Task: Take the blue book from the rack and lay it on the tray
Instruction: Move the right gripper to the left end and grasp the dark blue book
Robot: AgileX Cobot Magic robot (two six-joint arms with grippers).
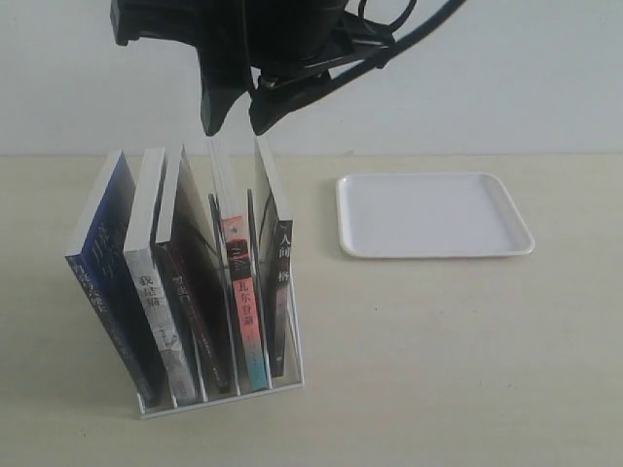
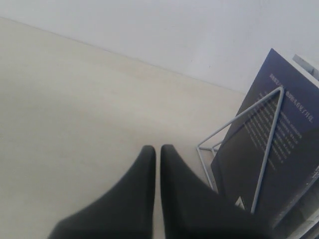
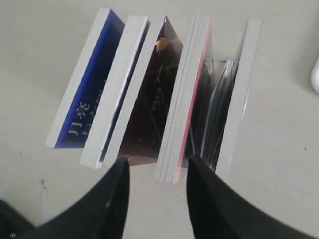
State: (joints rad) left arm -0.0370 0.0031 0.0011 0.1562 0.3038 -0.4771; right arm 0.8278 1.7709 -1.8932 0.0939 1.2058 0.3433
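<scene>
The blue book (image 1: 102,272) stands tilted in the leftmost slot of the rack (image 1: 219,394). My right gripper (image 1: 237,125) hangs open above the middle books, well right of it and touching nothing. In the right wrist view the blue book (image 3: 94,79) is the outermost one, while the open gripper (image 3: 157,167) straddles the pink-edged book's top. My left gripper (image 2: 157,149) is shut on nothing, low over the table beside the rack's wire end (image 2: 269,144) and the blue book's (image 2: 284,149) dark cover. The white tray (image 1: 428,214) lies bare on the right.
Four other books share the rack: a white-spined one (image 1: 146,282), a dark brown one (image 1: 190,292), a pink and teal one (image 1: 243,302) and a black-spined one (image 1: 282,263). A pale wall runs behind the table. The tray's edge (image 3: 315,74) shows in the right wrist view.
</scene>
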